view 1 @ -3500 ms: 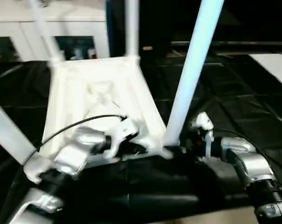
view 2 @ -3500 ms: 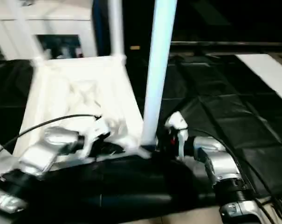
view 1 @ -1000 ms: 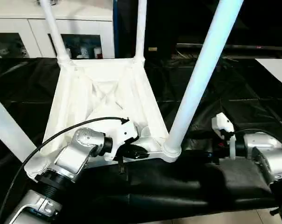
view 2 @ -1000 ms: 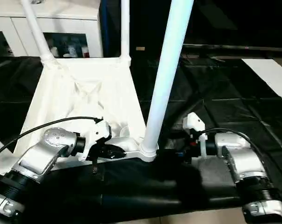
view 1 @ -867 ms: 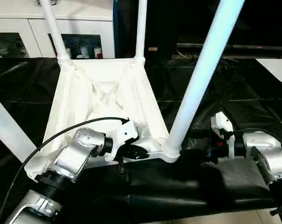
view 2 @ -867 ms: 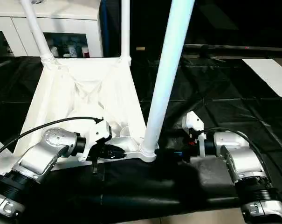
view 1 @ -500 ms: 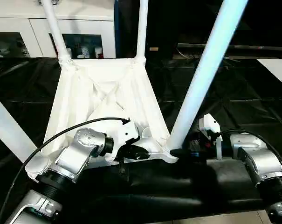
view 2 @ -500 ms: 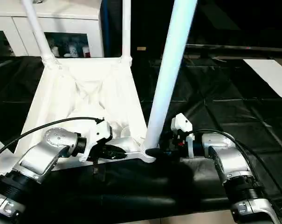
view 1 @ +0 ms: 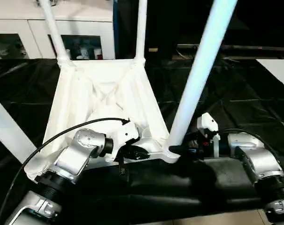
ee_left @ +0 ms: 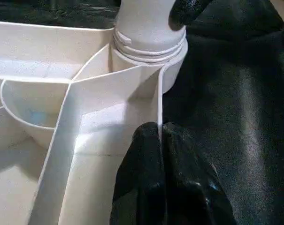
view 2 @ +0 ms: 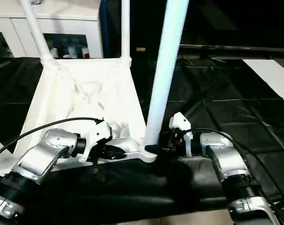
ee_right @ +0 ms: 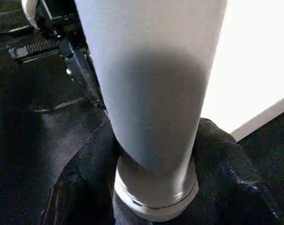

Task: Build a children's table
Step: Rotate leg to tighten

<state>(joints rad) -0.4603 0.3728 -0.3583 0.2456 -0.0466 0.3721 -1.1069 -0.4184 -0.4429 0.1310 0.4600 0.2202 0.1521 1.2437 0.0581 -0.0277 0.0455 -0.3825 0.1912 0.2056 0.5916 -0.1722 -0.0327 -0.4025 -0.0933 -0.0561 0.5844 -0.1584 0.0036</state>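
Note:
The children's table (view 1: 104, 93) lies upside down on black cloth, its ribbed underside facing up and its white tube legs rising from the corner sockets. My left gripper (view 1: 137, 152) is shut on a thin rib (ee_left: 158, 108) of the underside, close to the near right socket (ee_left: 149, 47). My right gripper (view 1: 175, 150) reaches in from the right to the base of the near right leg (view 1: 198, 70). Its black fingers (ee_right: 85, 173) press against both sides of that leg (ee_right: 151, 93) just above the socket collar.
A white cabinet with glass doors (view 1: 19, 33) stands behind the table. Black cloth (view 1: 235, 98) covers the work surface, with a white sheet (view 1: 279, 68) at the far right. Other legs rise at the far left (view 1: 55, 33), far right (view 1: 142, 28) and near left (view 1: 8, 131).
My right gripper is at the near right leg's base and its fingers have closed in around it. The left gripper has kept its hold on the rib.

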